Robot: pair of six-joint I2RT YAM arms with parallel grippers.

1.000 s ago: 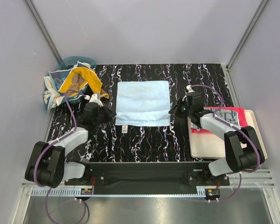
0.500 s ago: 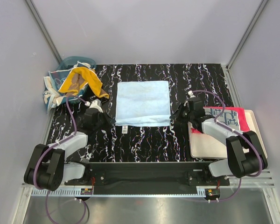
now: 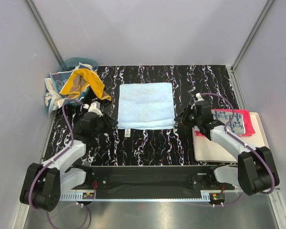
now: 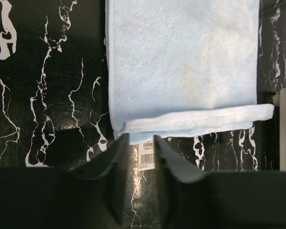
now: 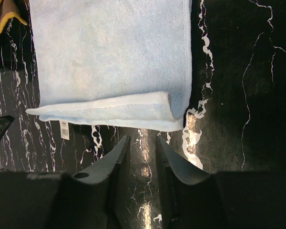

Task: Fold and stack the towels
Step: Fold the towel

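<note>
A light blue towel (image 3: 146, 105) lies folded flat on the black marbled table, its doubled edge toward the arms. My left gripper (image 3: 113, 123) stands open just short of the towel's near left corner. In the left wrist view (image 4: 141, 143) only the towel's white label (image 4: 146, 156) lies between the fingers, and the towel (image 4: 181, 62) spreads beyond them. My right gripper (image 3: 178, 119) is open just off the near right corner. In the right wrist view (image 5: 142, 140) it holds nothing, with the towel (image 5: 109, 57) lying ahead of it. A yellow towel (image 3: 81, 83) hangs over the basket.
A translucent teal basket (image 3: 78, 63) with crumpled cloths stands at the back left. A cream tray (image 3: 229, 148) at the right carries a red towel (image 3: 248, 125) and a grey patterned towel (image 3: 229, 119). Grey walls enclose the table.
Both grippers have opened, let go of the blue towel's near edge and drawn back a little toward the arm bases. The towel stays folded in place.
</note>
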